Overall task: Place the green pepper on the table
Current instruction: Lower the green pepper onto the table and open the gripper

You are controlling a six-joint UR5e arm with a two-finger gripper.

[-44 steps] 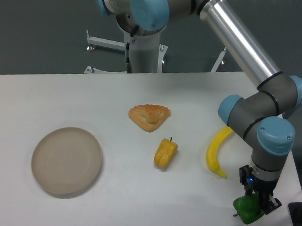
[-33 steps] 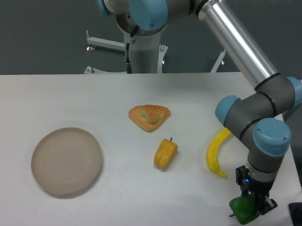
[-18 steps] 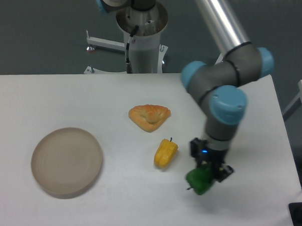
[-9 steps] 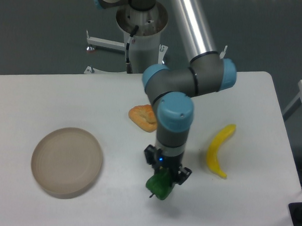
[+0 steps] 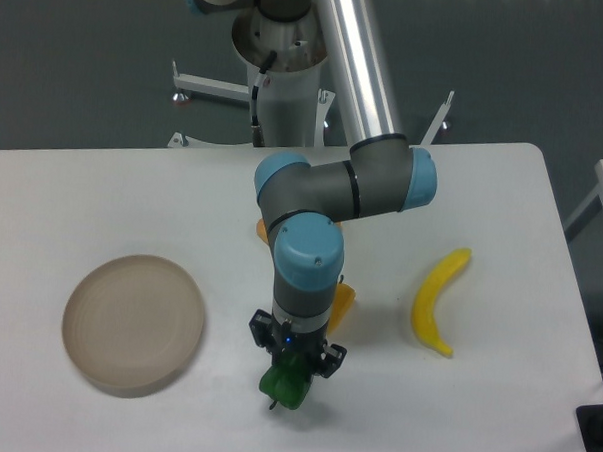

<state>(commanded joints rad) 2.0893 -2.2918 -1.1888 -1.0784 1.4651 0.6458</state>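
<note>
My gripper (image 5: 290,371) is shut on the green pepper (image 5: 286,385), a small glossy dark-green pepper, and holds it close above the white table (image 5: 103,192), near the front edge and a little left of the middle. The pepper does not touch the tabletop. The arm's wrist stands straight above it and hides the pepper's top.
A round beige plate (image 5: 132,323) lies to the left of the gripper. A yellow-orange pepper (image 5: 341,303) shows partly behind the wrist. A curved yellow banana (image 5: 437,298) lies to the right. An orange pastry piece (image 5: 261,227) is mostly hidden behind the arm.
The gripper has carried the green pepper from the table's front right corner leftward past the banana and the yellow pepper, to the front middle near the plate.
</note>
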